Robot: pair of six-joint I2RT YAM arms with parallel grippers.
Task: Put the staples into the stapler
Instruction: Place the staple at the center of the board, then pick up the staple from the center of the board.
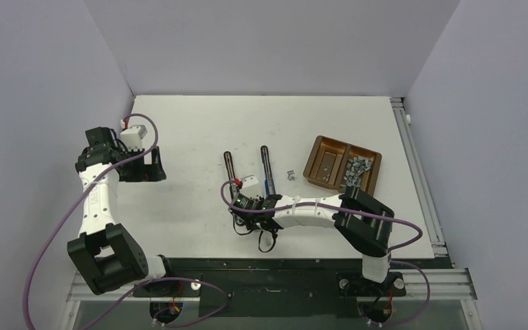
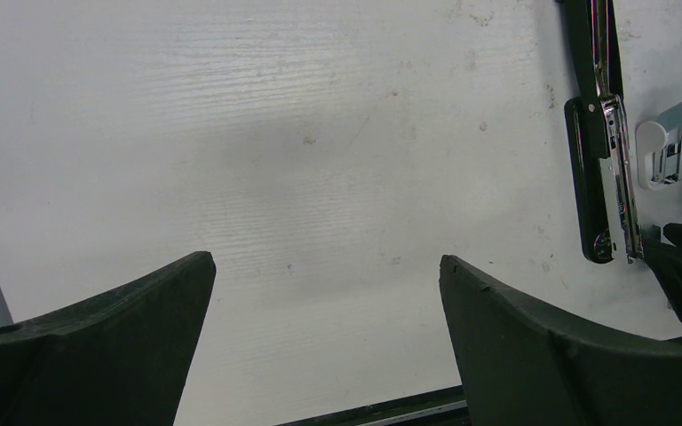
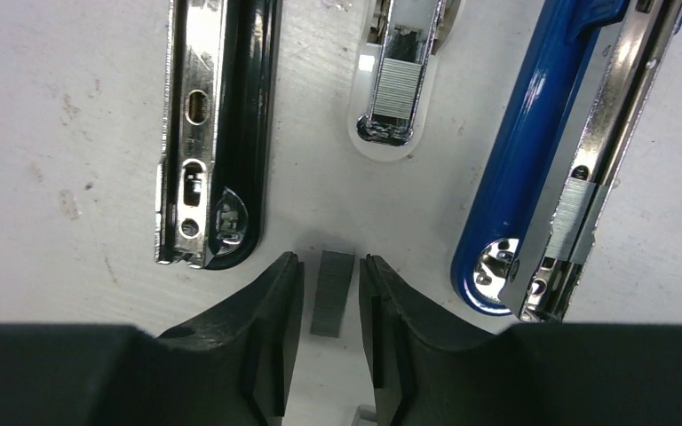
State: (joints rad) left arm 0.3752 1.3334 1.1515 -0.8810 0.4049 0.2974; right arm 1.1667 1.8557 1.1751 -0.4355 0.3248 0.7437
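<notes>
My right claw (image 3: 329, 264) sits at the near ends of three opened staplers, jaws drawn close on either side of a staple strip (image 3: 332, 295). Slivers of table (image 3: 53, 177) show along both flanks, so I cannot tell whether I'm pinching it or only bracketing it. My left claw (image 2: 327, 266) hangs wide open, well apart. The white stapler (image 3: 397, 80) and blue stapler (image 3: 533, 151) already show staples; the black stapler (image 3: 218, 133) shows none. With a loose hold, the strip would probably tilt or drop on lifting; squeezed hard, it might snap; carried in skewed, it could catch on the rail's edge.
</notes>
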